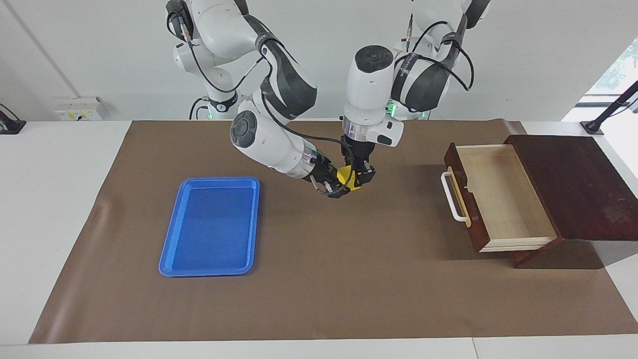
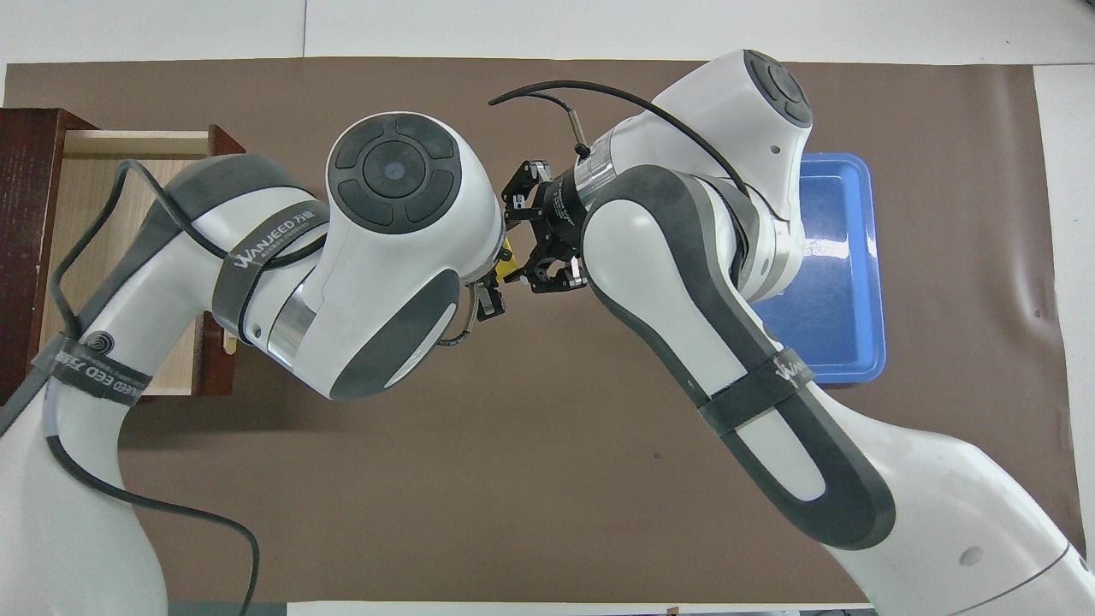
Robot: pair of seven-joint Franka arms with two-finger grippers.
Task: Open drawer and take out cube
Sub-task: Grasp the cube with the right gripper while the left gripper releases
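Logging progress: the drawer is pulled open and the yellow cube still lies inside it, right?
Not quite. The drawer is pulled open, but the facing view shows it empty; the cube is up between the left gripper and right gripper, over the mat.

One camera faces me from high across my table; the other looks steeply down over my shoulders. Both share the brown mat (image 1: pixel 319 279) mid-frame.

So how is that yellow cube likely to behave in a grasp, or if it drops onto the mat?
The cube shows flat faces and crisp edges between the left gripper and right gripper, so it probably stays stiff under squeeze. Being small beside the blue tray, it is likely light. If dropped on the brown mat, it would probably settle on a face rather than roll.
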